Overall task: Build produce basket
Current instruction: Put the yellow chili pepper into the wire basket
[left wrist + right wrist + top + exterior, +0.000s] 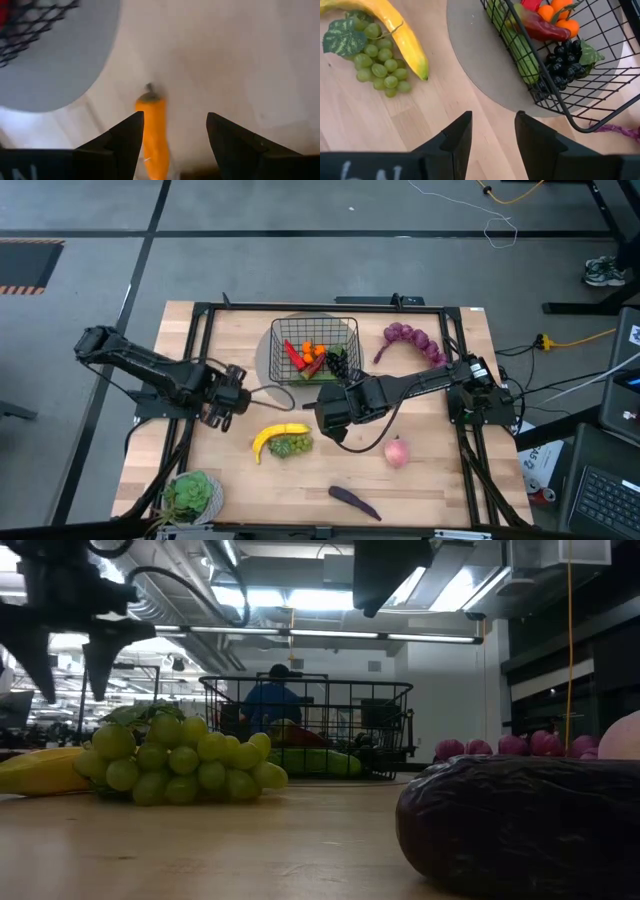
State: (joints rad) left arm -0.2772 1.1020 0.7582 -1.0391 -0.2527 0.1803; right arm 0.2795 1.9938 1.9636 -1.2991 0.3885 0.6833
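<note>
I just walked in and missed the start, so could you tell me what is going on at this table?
Two robot arms are filling a wire basket with toy produce. It already holds a red chili, cucumber, orange pieces and dark grapes. The left gripper hovers with open jaws over an orange vegetable, beside the grey mat. The right gripper hangs open near the basket, holding nothing. A peach, eggplant and purple onions lie on the table.

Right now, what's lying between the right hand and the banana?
Nothing: in the right wrist view, only bare wooden table lies between the right hand and the banana, with green grapes beside the banana.
</note>
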